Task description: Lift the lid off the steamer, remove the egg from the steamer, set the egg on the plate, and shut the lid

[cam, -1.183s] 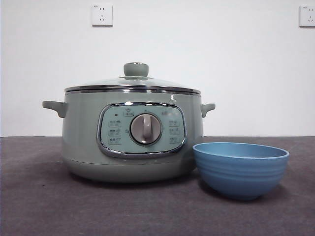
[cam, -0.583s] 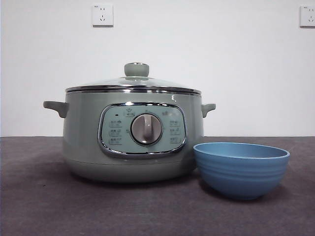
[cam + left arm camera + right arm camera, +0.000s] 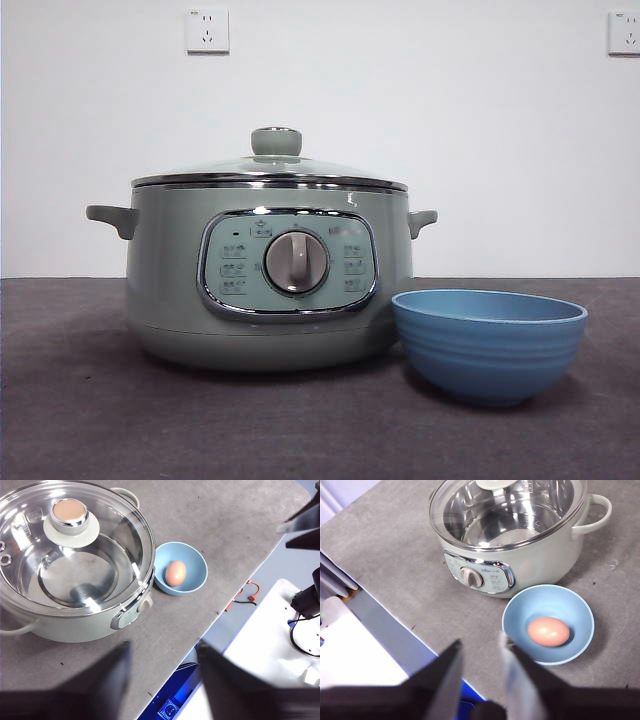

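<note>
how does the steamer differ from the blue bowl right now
The steamer is pale sage green and far larger; the blue bowl is small and stands beside it. The steamer is covered by its glass lid, while the bowl is open on top. Through the lid the steamer's pot looks empty, whereas the bowl holds the egg. The steamer has side handles and a dial; the bowl has neither. Both are round and stand upright on the grey table.
</note>
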